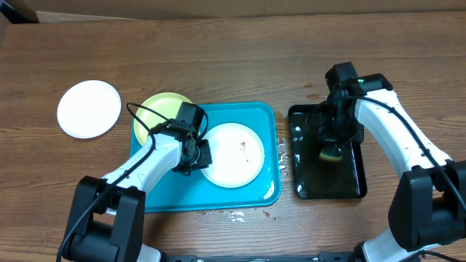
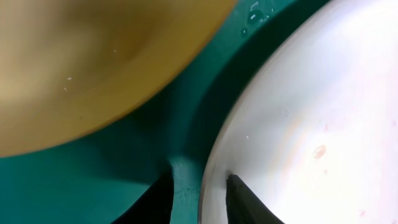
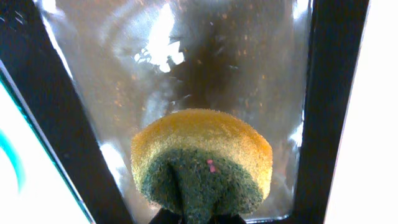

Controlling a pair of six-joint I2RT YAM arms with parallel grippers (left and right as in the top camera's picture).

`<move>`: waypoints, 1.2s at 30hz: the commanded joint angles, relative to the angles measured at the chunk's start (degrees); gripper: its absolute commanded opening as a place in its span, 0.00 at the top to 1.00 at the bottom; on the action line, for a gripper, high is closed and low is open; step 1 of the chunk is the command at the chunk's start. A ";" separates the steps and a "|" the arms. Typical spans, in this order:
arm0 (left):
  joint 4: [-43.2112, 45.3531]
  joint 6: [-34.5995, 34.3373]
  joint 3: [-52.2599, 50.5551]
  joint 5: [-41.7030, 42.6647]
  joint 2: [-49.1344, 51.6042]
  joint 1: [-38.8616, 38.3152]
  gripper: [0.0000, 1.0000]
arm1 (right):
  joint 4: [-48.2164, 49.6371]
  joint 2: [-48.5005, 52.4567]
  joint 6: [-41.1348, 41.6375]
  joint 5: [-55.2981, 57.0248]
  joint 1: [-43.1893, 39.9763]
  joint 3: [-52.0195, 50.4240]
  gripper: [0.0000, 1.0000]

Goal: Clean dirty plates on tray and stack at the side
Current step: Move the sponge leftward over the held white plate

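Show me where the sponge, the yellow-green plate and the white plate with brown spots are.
sponge [image 3: 202,140]: right wrist view, on its yellow upper face.
yellow-green plate [image 1: 162,109]: overhead view, on its bare upper half.
white plate with brown spots [image 1: 227,164]: overhead view, near its centre.

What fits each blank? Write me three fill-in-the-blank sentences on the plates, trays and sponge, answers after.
The right gripper pinches a sponge over the glossy ___ tray.
The left gripper has its fingers astride the rim of the ___ plate in the turquoise tray.
Only ___ plate lies wholly on bare wood, clear of both trays.
Missing words: black; white; one.
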 commanded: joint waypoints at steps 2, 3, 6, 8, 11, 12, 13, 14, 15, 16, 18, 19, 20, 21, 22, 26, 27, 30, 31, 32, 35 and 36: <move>1.57 0.22 -0.50 -2.58 0.13 0.00 0.70 | -0.28 -1.31 -0.31 0.48 -0.31 1.01 0.96; 1.88 0.22 -0.50 -2.56 0.13 0.00 0.73 | -0.28 -1.29 -0.20 0.48 -0.31 1.01 0.96; 1.62 0.22 -0.50 -2.10 0.13 -0.15 0.96 | -0.28 -1.25 0.09 0.52 -0.31 0.33 0.96; 0.87 0.22 -0.50 -0.85 0.13 -0.17 0.96 | 0.33 -1.25 0.07 0.52 -0.31 -0.48 0.96; 0.39 0.22 -0.50 0.26 0.13 -0.17 0.96 | 1.25 -1.20 -0.24 0.37 -0.31 -1.20 0.96; 0.39 0.22 -0.50 0.26 0.13 -0.17 0.96 | 1.38 -1.20 -1.31 -0.07 -0.31 -1.18 0.96; 0.42 0.22 -0.50 0.26 0.13 -0.17 0.96 | 1.31 -1.22 -3.32 -1.42 -0.31 -0.94 0.96; 0.42 0.22 -0.50 0.26 0.13 -0.17 0.96 | 0.76 -1.22 -4.57 -2.80 -0.31 -0.37 0.96; 0.39 0.22 -0.50 0.26 0.13 -0.17 0.96 | 0.11 -1.22 -5.16 -4.50 -0.31 0.48 0.96; 0.39 0.22 -0.50 0.26 0.13 -0.17 0.96 | -0.59 -1.29 -5.18 -6.38 -0.31 1.68 0.96; 0.42 0.22 -0.50 0.26 0.13 -0.17 0.96 | -1.81 -1.33 -6.88 -11.58 -0.24 4.04 0.96; 0.42 0.22 -0.50 0.28 0.13 -0.17 0.96 | -2.19 -1.33 -8.92 -15.76 -0.09 5.20 0.96; 0.42 0.22 -0.50 0.37 0.13 -0.17 0.96 | -2.19 -1.33 -10.78 -19.67 0.15 5.99 0.96; 0.44 0.22 -0.50 0.68 0.13 -0.17 0.96 | -1.68 -1.33 -12.52 -24.00 0.68 6.62 0.96; 0.46 0.22 -0.50 0.85 0.13 -0.17 0.96 | -0.83 -1.33 -13.46 -26.51 1.38 6.80 0.96; 1.05 0.24 -0.50 2.21 0.13 -0.17 0.96 | 4.24 -1.20 -13.70 -27.52 7.04 6.64 0.96; 1.11 0.24 -0.50 2.19 0.13 -0.20 0.96 | 6.03 -1.14 -13.68 -26.91 9.31 6.64 0.96; 1.16 0.24 -0.50 2.16 0.13 -0.20 0.96 | 10.73 -0.94 -13.66 -23.89 14.97 6.62 0.96; 1.16 0.24 -0.50 2.14 0.13 -0.20 0.96 | 12.17 -0.83 -13.66 -22.05 16.85 6.62 0.96; 1.16 0.24 -0.50 2.12 0.13 -0.20 0.96 | 13.42 -0.61 -13.51 -19.85 18.67 6.62 0.96; 1.16 0.24 -0.50 2.10 0.13 -0.20 0.95 | 16.52 0.90 -11.69 -9.27 24.65 6.62 0.96; 1.11 0.24 -0.50 2.10 0.13 -0.20 0.96 | 17.05 1.42 -11.28 -5.99 26.16 6.58 0.96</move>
